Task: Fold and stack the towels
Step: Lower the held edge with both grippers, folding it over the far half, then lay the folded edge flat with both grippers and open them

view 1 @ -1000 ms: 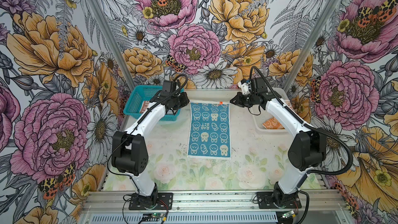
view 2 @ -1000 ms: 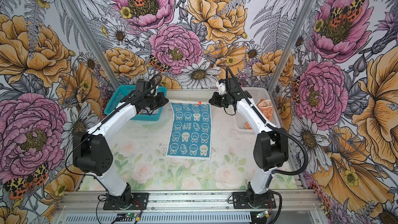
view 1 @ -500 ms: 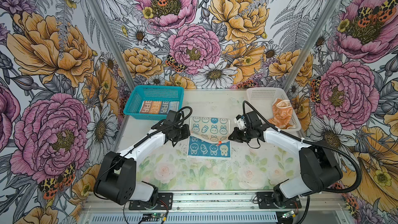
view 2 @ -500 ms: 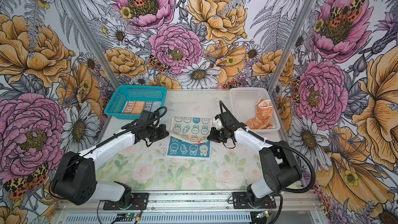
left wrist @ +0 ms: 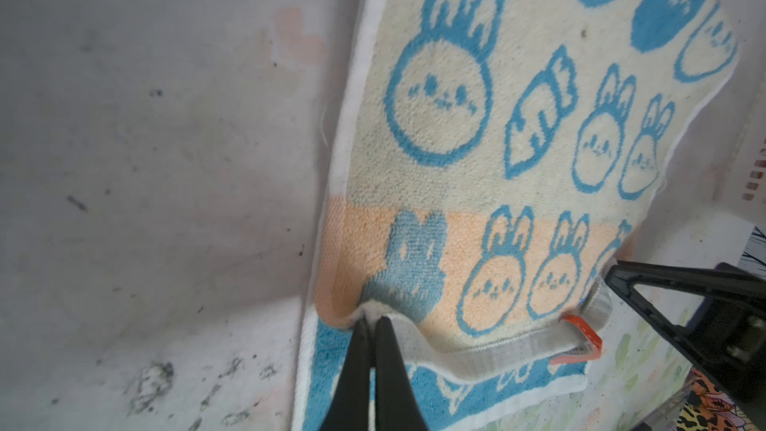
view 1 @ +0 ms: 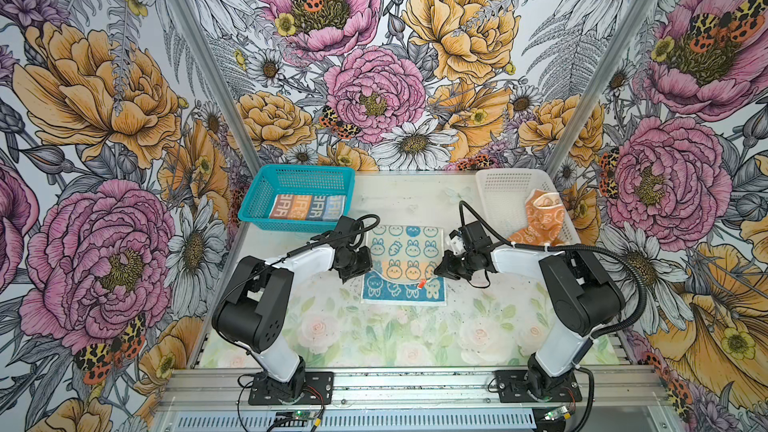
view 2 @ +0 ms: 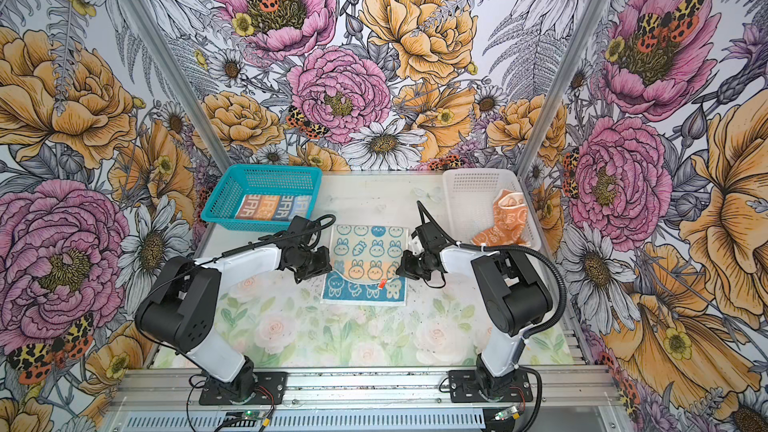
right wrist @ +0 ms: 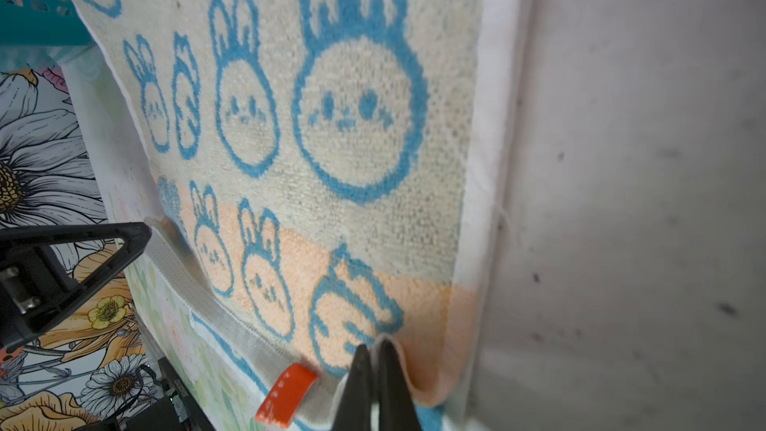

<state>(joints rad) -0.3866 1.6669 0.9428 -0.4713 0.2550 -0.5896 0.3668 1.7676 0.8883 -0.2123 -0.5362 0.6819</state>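
Both arms have drawn the far hem of the cream towel toward the near edge of the tabletop, stopping short, so a blue strip shows. The left gripper and right gripper each pinch a hem corner tight; an uneven release could skew the fold. At the far corners, the striped towel lies in the teal basket and the orange towel, seemingly crumpled, in the white basket.

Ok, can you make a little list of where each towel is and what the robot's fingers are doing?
bunny towel: mid-table, far edge folded forward, blue side showing underneath
left fingers: shut on one corner of the folded edge
right fingers: shut on the other corner
striped towel: folded in teal basket
orange towel: crumpled in white basket
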